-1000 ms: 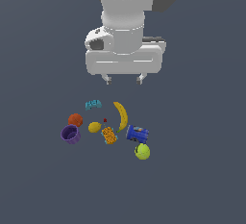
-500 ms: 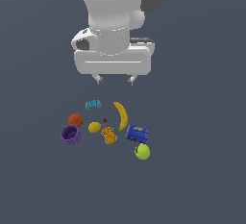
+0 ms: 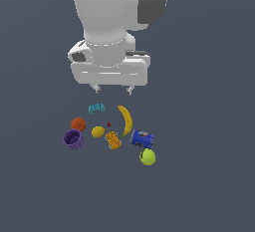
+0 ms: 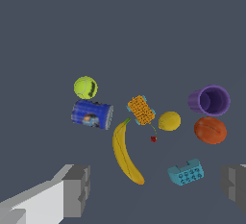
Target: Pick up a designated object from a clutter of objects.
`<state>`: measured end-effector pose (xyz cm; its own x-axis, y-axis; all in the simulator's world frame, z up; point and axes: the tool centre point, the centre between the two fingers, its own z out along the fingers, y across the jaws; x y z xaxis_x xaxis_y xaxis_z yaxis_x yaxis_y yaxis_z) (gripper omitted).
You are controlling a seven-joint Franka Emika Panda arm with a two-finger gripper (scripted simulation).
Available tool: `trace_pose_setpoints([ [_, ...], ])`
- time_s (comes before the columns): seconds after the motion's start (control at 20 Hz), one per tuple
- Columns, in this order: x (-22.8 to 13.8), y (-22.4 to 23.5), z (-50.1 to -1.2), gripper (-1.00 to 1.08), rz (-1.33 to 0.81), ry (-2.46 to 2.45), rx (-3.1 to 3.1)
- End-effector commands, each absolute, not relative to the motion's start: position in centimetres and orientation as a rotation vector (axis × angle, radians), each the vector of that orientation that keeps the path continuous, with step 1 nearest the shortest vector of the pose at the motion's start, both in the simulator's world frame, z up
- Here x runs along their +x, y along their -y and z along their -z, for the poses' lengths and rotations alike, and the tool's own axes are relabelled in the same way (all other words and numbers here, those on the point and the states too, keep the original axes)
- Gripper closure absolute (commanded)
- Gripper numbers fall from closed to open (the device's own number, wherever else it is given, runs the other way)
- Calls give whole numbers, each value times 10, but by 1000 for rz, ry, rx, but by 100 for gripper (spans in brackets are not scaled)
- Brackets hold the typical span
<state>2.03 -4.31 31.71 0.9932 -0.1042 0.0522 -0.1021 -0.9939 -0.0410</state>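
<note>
The orange-red ball (image 3: pixel 77 124) lies at the exterior view's left of the clutter, touching the purple cup (image 3: pixel 72 139); it also shows in the wrist view (image 4: pixel 210 130) beside the cup (image 4: pixel 210 99). My gripper (image 3: pixel 113 90) hangs open and empty well above the clutter, over the teal piece (image 3: pixel 96 108) and the banana's (image 3: pixel 125 120) far end. In the wrist view its two fingers (image 4: pixel 77 190) stand wide apart around the banana (image 4: pixel 125 153) and the teal piece (image 4: pixel 186 172). The ball sits apart from the gripper.
A yellow lemon (image 3: pixel 98 131), an orange patterned block (image 3: pixel 113 140), a blue can (image 3: pixel 143 138) and a yellow-green ball (image 3: pixel 147 157) lie on the dark grey floor (image 3: pixel 209 186). A tiny red bit (image 4: pixel 153 139) lies by the lemon (image 4: pixel 169 121).
The arm has moved toward the exterior view's left and come lower toward the clutter. The jaws stay open. The objects have not moved.
</note>
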Motion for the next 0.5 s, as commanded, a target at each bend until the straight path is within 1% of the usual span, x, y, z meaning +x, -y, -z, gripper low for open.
trace_pose_setpoints([
  [0.0,23,57,-302,-92,77,-206,-3093],
  [0.2,26,88,-268,-92,65,-308,-3082],
  [0.45,22,142,-210,-92,44,-483,-3064],
])
